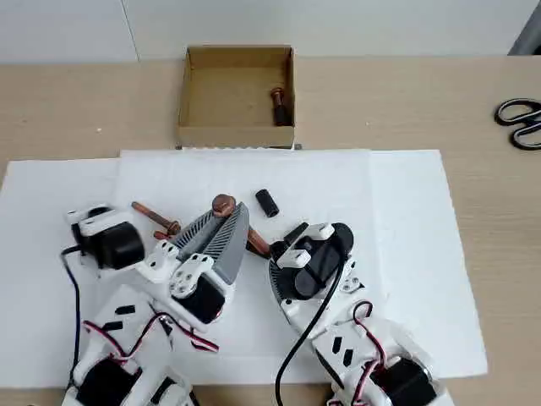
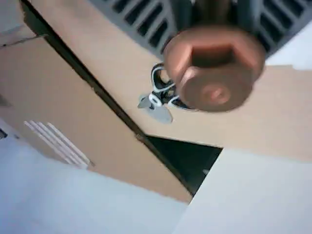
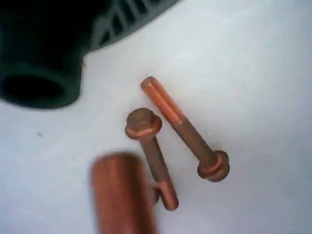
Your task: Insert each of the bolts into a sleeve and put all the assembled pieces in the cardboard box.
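On the worktop [image 1: 423,101], the cardboard box [image 1: 235,135] sits at 12 o'clock. One assembled piece [image 1: 279,106], a bolt in a dark sleeve, lies against its 3 o'clock wall. A white sheet [image 1: 406,220] covers the worktop in front of the box, and both arms are over it.

The left gripper [image 1: 223,213] points toward 12 o'clock and is closed narrowly on a held bolt [image 1: 223,204]. The bolt's hexagonal head [image 2: 214,68] sticks out past the grey ribbed fingers [image 2: 141,14].

A loose sleeve [image 1: 267,203] lies on the sheet just beside that head, at its 3 o'clock. At the left gripper's 9 o'clock, two loose bolts [image 1: 155,216] lie close together on the sheet, heads at opposite ends [image 3: 183,129].

The right gripper [image 1: 283,243] is at the left gripper's 4 o'clock. A copper shaft [image 1: 258,243] reaches its tip, but whether the gripper clamps it cannot be told.

Scissors [image 1: 520,123] lie at the worktop's 2 o'clock edge.
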`<action>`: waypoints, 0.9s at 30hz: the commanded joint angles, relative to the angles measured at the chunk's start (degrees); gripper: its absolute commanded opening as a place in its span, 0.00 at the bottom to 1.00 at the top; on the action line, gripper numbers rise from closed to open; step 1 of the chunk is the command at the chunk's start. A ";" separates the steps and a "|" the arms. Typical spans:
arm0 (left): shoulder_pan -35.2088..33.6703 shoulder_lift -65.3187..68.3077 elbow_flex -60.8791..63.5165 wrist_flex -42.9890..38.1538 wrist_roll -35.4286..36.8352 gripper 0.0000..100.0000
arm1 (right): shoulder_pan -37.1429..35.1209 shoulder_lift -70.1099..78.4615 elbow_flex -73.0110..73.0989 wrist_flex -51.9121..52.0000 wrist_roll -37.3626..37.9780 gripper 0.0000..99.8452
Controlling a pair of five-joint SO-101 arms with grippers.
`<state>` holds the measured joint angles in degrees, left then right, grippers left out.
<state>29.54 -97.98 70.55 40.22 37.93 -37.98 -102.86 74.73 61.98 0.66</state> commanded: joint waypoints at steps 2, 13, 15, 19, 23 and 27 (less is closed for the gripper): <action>1.23 -0.62 0.75 -1.58 0.26 0.00 | -0.48 -0.57 -0.53 -1.71 2.64 0.00; 2.29 -0.88 3.65 -1.93 0.09 0.00 | -1.80 -0.57 -0.62 -3.74 5.89 0.00; 2.20 -0.88 3.56 -2.02 0.00 0.00 | -3.12 -0.57 -0.62 -3.74 5.89 0.00; 2.20 -0.88 3.21 -3.16 -0.09 0.00 | -3.38 -0.57 -0.53 -3.65 5.89 0.00; 2.11 -0.88 3.21 -6.51 -0.18 0.00 | -3.30 -0.57 -0.44 -3.65 5.89 0.00; 2.11 -0.88 2.59 -6.68 -2.11 0.00 | -3.30 -0.57 -0.26 -1.27 5.89 0.00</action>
<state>31.65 -98.15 74.59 35.38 37.32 -40.70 -102.86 74.81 59.69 6.02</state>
